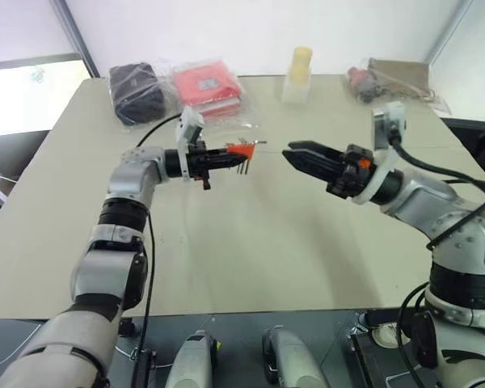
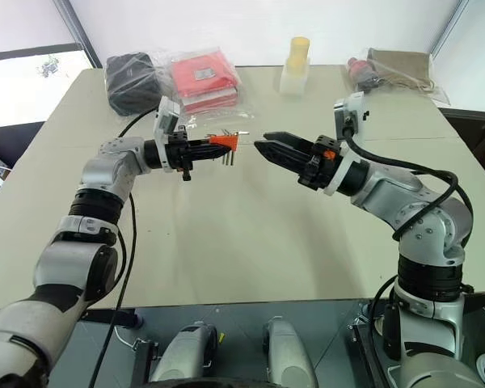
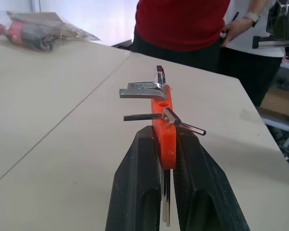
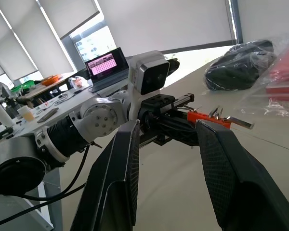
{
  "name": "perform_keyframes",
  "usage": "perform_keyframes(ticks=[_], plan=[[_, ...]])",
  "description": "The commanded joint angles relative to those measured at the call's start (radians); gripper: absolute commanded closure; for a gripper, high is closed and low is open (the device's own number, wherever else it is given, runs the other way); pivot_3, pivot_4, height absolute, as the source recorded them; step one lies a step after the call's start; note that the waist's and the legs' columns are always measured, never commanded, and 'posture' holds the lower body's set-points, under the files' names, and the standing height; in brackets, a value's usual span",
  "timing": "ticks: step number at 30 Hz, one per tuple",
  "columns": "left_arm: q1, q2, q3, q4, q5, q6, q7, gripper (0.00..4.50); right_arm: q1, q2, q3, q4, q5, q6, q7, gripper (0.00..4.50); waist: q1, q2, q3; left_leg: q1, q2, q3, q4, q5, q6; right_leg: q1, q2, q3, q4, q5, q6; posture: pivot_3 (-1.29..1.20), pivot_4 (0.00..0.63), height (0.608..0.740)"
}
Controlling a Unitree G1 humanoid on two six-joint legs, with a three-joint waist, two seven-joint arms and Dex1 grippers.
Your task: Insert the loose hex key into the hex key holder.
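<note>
Orange plastic sits pinched between my left gripper [image 3: 171, 183]'s ribbed black fingers: the hex key holder [image 3: 164, 127], a slim, smooth block held above the beige matte table [image 1: 250, 242]. Its long axis runs level, straight out along the fingers, toward my right gripper [image 1: 295, 152] opposite. Several shiny and dark metal keys cross the block, their bent legs sticking out to either side. A thin dark L-shaped rod, which I take to be the loose hex key [image 3: 142, 117], passes through the middle of the block, its long leg lying crosswise to the block's length. My right gripper hovers level, near the holder but apart from it, its two broad textured fingers standing partly spread with nothing between them. At the table's far edge lie a black bundle in clear crinkled plastic [image 1: 136, 90] and a flat red packet [image 1: 206, 85].
</note>
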Motion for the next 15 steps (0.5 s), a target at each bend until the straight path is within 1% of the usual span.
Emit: perform_keyframes(ticks=[1,2,4,7,9,11,14,15], plan=[[0.02,0.015,0.029,-0.071,-0.036,0.033,0.027,4.5,0.049,-0.06,0.034,-0.07,-0.022,-0.02,0.058,2.64,0.002,0.0,0.0,0.0,0.0,0.0,0.0,0.0,0.0,0.0,0.0,0.0,0.0,0.0,0.0,0.0,0.15,0.74],[0.05,0.018,0.037,-0.099,-0.054,0.081,0.042,4.5,0.085,-0.092,0.067,-0.096,-0.06,-0.034,0.09,2.64,0.003,0.0,0.0,0.0,0.0,0.0,0.0,0.0,0.0,0.0,0.0,0.0,0.0,0.0,0.0,0.0,0.15,0.74],[0.112,0.021,0.046,-0.167,-0.094,0.186,0.068,4.5,0.128,-0.12,0.108,-0.113,-0.111,-0.068,0.115,2.64,0.001,0.0,0.0,0.0,0.0,0.0,0.0,0.0,0.0,0.0,0.0,0.0,0.0,0.0,0.0,0.0,0.15,0.74],[0.197,0.01,0.082,-0.276,-0.191,0.418,0.146,4.5,0.15,-0.127,0.122,-0.111,-0.13,-0.09,0.13,2.64,-0.003,0.0,0.0,0.0,0.0,0.0,0.0,0.0,0.0,0.0,0.0,0.0,0.0,0.0,0.0,0.0,0.15,0.74],[0.267,0.02,0.079,-0.349,-0.231,0.554,0.187,4.5,0.16,-0.128,0.127,-0.11,-0.143,-0.099,0.135,2.64,-0.002,0.0,0.0,0.0,0.0,-0.001,0.001,0.0,0.0,0.001,0.0,0.0,0.001,0.0,0.0,0.0,0.15,0.74],[0.335,0.046,0.051,-0.407,-0.231,0.626,0.21,4.5,0.166,-0.128,0.131,-0.108,-0.155,-0.108,0.138,2.64,-0.001,0.0,0.0,0.0,0.0,-0.001,0.001,0.0,0.0,0.001,0.0,0.0,0.001,0.0,0.0,0.0,0.15,0.74],[0.363,0.068,0.045,-0.425,-0.243,0.724,0.248,4.5,0.168,-0.124,0.135,-0.102,-0.165,-0.115,0.141,2.64,0.001,0.0,0.0,0.001,0.0,-0.001,0.001,0.0,0.0,0.001,0.0,0.0,0.001,0.0,0.0,0.0,0.15,0.74],[0.363,0.074,0.042,-0.421,-0.242,0.745,0.257,3.59,0.168,-0.121,0.136,-0.1,-0.167,-0.117,0.14,2.58,0.003,0.0,0.0,0.001,0.0,-0.001,0.001,0.0,0.0,0.001,0.0,0.0,0.0,0.0,0.0,0.0,0.15,0.74]])
